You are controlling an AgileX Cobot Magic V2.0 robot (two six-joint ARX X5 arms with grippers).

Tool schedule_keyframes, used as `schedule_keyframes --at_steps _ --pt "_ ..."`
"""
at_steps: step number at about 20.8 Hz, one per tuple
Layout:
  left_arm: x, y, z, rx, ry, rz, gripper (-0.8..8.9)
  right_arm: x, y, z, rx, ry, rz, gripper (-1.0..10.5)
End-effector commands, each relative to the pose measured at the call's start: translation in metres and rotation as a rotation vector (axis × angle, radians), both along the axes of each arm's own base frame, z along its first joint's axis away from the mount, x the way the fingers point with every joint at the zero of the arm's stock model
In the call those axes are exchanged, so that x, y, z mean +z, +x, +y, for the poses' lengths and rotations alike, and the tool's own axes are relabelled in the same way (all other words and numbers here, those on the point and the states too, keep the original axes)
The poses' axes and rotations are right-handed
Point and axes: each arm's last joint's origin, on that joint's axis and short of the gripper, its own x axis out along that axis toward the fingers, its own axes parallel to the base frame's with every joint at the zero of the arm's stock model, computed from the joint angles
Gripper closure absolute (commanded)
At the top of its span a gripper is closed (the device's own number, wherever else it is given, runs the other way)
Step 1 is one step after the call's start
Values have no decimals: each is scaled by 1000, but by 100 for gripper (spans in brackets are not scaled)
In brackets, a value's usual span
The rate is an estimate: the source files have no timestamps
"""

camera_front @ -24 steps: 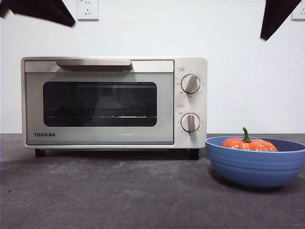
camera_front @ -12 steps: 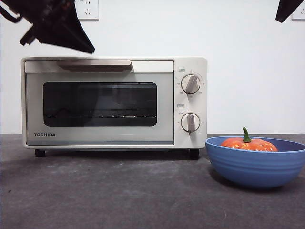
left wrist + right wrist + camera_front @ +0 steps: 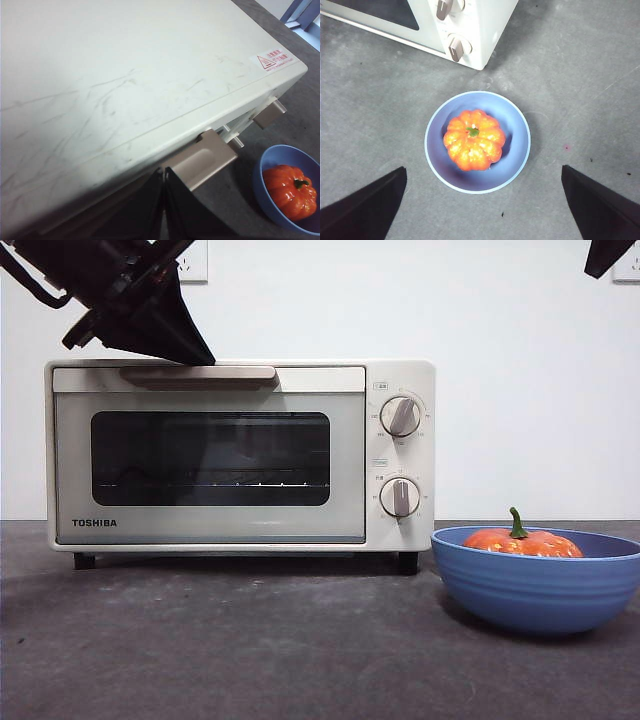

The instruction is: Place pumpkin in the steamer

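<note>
The pumpkin [image 3: 474,139] sits in a blue bowl [image 3: 519,160] on the tabletop [image 3: 250,640], just right of the steamer [image 3: 240,455] – door shut, so the inside is blocked. Left gripper [image 3: 164,172], fingers closed on nothing, hangs just above the beige handle [image 3: 198,373] at the steamer's top front edge. Right gripper [image 3: 482,200], fingers wide apart, is high over the bowl. Wall socket [image 3: 190,262] behind.

"toshiba" on steamer [image 3: 240,455] door, lower corner.

steamer [image 3: 210,455] door shut, blocking its cavity; pumpkin [image 3: 474,139] open from above, bowl [image 3: 516,150] rim around it
</note>
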Motion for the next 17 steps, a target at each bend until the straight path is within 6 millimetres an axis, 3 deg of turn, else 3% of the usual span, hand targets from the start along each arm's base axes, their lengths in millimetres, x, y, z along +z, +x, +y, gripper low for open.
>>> schedule_keyframes --at_steps 1,17 --pt "-19 5 -5 -11 52 91 805 5 -1 0 -3 12 -16 453" --pt "-33 -31 -22 -110 162 359 805 5 -1 0 -3 13 -19 453"
